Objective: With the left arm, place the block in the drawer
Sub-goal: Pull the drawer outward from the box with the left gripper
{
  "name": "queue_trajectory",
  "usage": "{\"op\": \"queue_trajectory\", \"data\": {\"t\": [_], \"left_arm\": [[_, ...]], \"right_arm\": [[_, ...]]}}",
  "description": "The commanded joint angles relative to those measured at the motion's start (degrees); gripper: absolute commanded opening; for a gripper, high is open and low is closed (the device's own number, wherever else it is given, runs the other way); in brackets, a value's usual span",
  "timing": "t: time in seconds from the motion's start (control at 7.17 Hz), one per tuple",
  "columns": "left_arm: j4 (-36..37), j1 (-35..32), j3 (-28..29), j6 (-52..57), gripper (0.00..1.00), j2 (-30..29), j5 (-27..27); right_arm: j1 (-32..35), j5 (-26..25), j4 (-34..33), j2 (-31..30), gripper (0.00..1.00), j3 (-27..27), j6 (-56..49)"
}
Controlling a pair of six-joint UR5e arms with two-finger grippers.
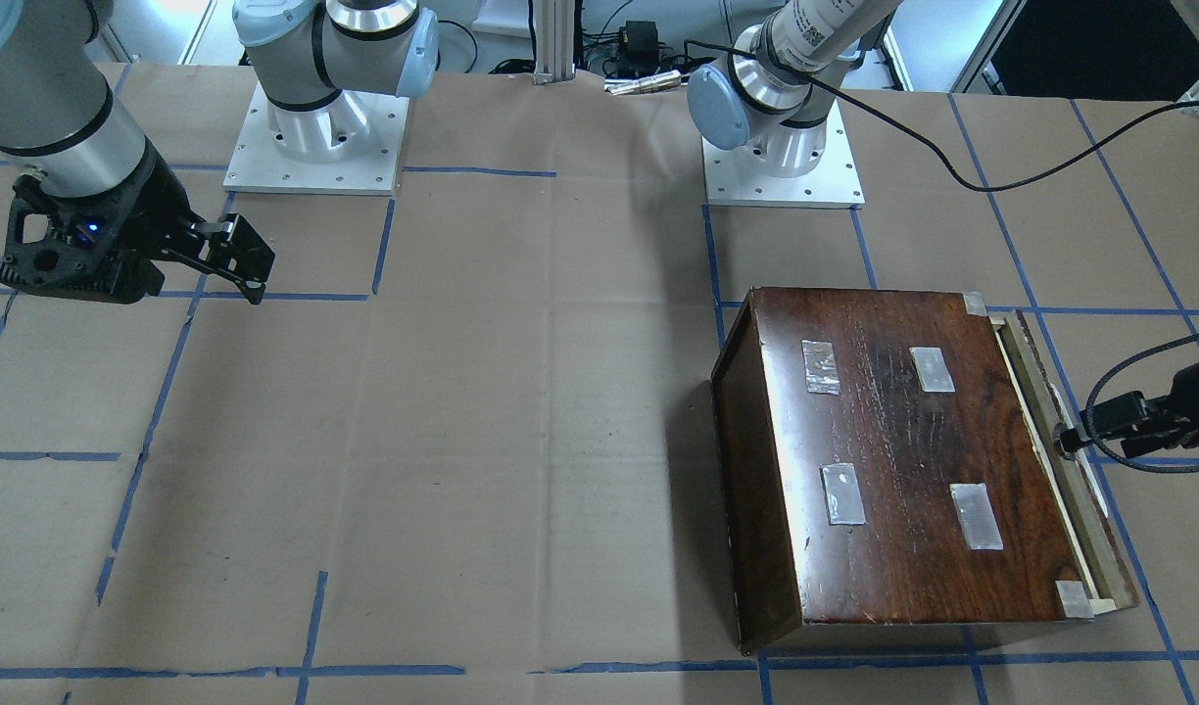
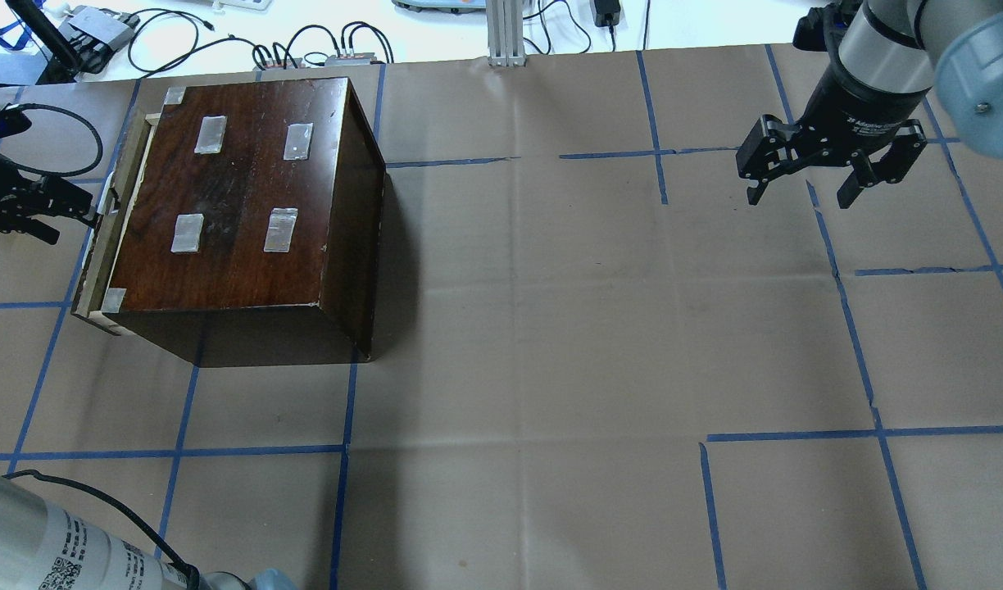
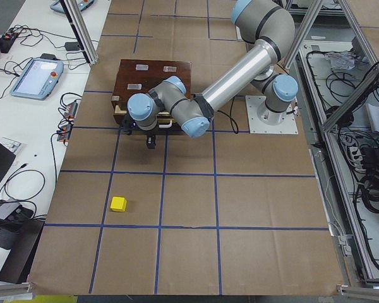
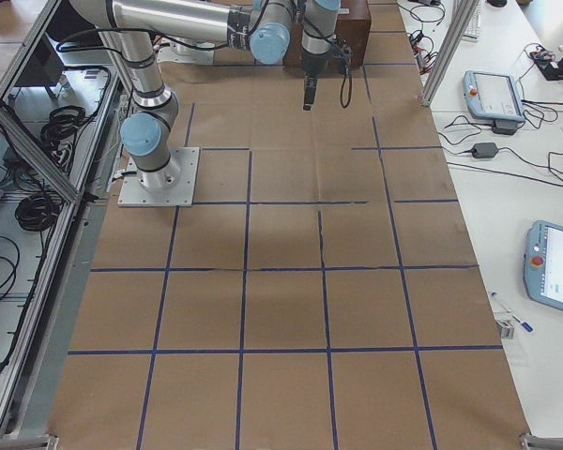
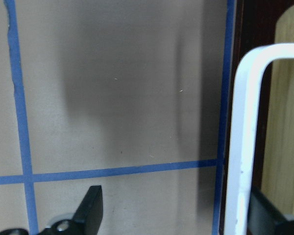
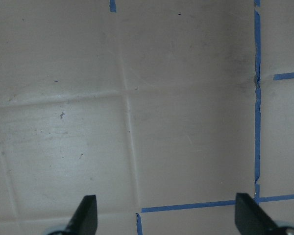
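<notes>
Found left gripper (image 5: 176,198) jaws spread astride white handle (image 5: 242,122) of drawer (image 2: 96,270), right gripper (image 2: 799,199) parted wide, empty, block (image 3: 119,204) lying well apart.

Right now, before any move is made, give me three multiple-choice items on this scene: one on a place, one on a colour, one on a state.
1. Where is the block?
A. On the table, apart from the cabinet.
B. In the drawer.
C. On the cabinet's top.

2. What colour are the tape lines on the table?
A. Red.
B. Blue.
C. Green.

3. How is the right gripper?
A. Shut on the block.
B. Shut and empty.
C. Open and empty.

Answers:
1 A: the exterior left view shows it lying alone on the table.
2 B: every grid line is blue.
3 C: its fingers stand apart with only table below.
</notes>
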Motion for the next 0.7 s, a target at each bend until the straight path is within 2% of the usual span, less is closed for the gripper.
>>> {"op": "queue_trajectory", "data": {"t": [0.0, 0.28, 0.56], "left_arm": [[0.7, 0.2, 0.3, 0.0, 0.99, 0.0, 0.4], [1.2, 0.2, 0.6, 0.0, 0.99, 0.0, 3.7], [1.5, 0.5, 0.7, 0.0, 0.99, 0.0, 3.9]], "right_arm": [[0.0, 0.0, 0.0, 0.0, 1.0, 0.0, 0.0], [0.0, 0.0, 0.0, 0.0, 1.0, 0.0, 0.0], [0.0, 0.0, 0.0, 0.0, 1.0, 0.0, 0.0]]}}
